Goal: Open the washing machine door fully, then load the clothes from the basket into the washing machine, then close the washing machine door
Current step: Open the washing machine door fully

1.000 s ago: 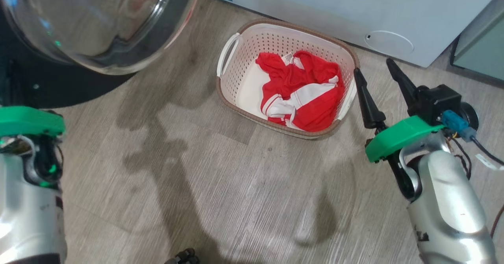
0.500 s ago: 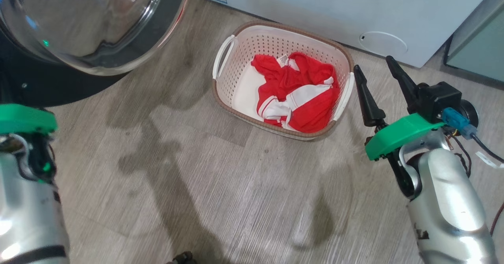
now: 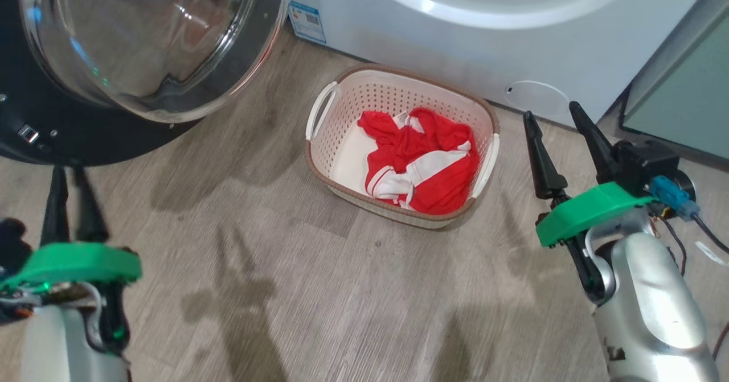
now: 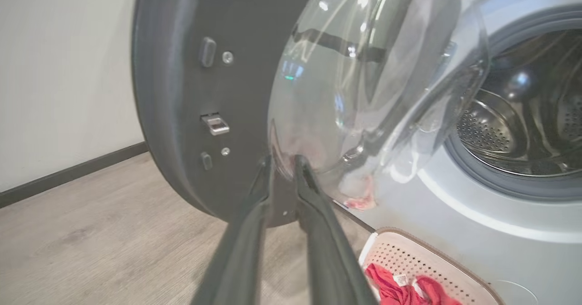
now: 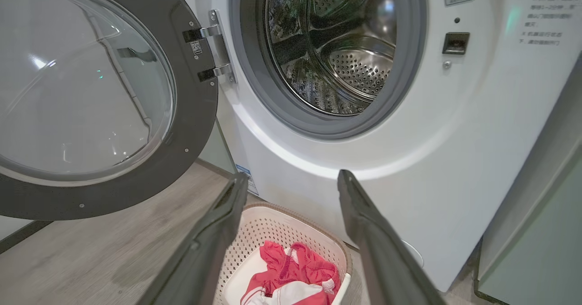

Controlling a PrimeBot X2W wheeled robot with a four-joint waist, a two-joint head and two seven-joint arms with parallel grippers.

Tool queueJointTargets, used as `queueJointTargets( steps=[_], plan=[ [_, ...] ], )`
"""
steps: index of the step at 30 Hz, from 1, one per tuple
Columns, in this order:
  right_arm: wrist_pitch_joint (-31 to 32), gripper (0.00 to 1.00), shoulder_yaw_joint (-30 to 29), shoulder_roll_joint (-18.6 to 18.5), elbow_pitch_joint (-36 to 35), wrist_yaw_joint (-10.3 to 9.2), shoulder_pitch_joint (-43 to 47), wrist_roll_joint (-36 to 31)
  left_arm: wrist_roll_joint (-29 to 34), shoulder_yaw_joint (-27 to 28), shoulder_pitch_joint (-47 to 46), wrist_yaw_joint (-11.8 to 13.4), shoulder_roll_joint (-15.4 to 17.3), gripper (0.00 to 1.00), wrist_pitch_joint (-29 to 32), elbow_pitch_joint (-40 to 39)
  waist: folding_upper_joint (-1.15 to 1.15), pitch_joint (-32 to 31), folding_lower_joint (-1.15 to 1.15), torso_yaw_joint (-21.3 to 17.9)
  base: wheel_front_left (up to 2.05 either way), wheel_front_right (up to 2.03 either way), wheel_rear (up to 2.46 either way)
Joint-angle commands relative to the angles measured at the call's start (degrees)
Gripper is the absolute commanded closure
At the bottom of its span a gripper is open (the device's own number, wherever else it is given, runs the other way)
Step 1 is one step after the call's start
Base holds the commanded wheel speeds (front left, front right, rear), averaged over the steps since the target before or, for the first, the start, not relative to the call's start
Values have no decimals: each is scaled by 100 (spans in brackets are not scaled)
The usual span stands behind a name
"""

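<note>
Standing swung wide beside the washing machine, the washing machine door was judged left so to clear the drum for loading, while the clothes were seen heaped in the basket, set on the floor just before the machine's front. The left pincer was found by the door's lower rim, fingers a narrow gap apart on nothing, and the right pincer was held spread wide and empty beside the basket, likely readied for the garments. A blue label and printed lines on the machine could not be read.
</note>
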Motion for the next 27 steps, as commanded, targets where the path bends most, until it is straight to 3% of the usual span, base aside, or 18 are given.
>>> queueJointTargets(
  steps=[1, 11, 27],
  plan=[
    [-92, 0, 99, 67, -160, 0, -9, 23, 52, 97, -2, -18, 123, 0, 10, -280, 0, -60, 0, -44, 0, 0, 0],
    [-203, 0, 82, 67, -141, 0, 168, 129, 131, -669, 467, 19, 34, 0, 427, -1208, 0, -312, 0, -461, 0, 0, 0],
    [-395, 0, 194, 67, -134, 0, 497, 383, 432, -1376, 662, -62, 309, 0, 897, -1585, 0, -635, 0, -1784, 0, 0, 0]
  ],
)
